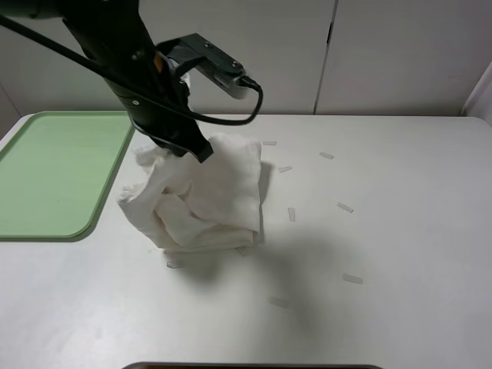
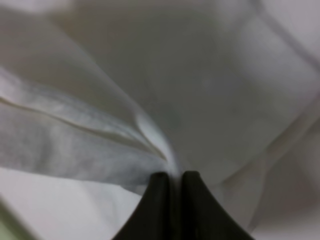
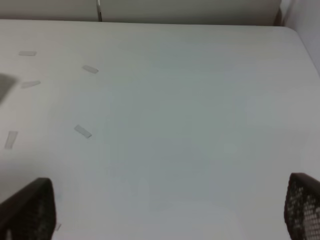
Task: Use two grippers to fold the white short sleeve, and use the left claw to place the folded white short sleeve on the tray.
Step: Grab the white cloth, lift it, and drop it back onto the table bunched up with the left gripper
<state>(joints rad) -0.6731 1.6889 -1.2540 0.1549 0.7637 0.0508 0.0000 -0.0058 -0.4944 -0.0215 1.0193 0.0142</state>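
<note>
Two fingers (image 2: 152,207), white short sleeve (image 2: 200,100) between

The high exterior camera looks down from the near edge across the table (image 1: 415,246) to the far wall (image 1: 400,54), the left wrist camera sits close against the white short sleeve (image 2: 210,85), and the right wrist camera faces the table's far-right part, sharing the paper scraps (image 3: 83,131) with the high view.

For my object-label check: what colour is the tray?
The tray is plain pale green, which shows best in the exterior high view.
</note>
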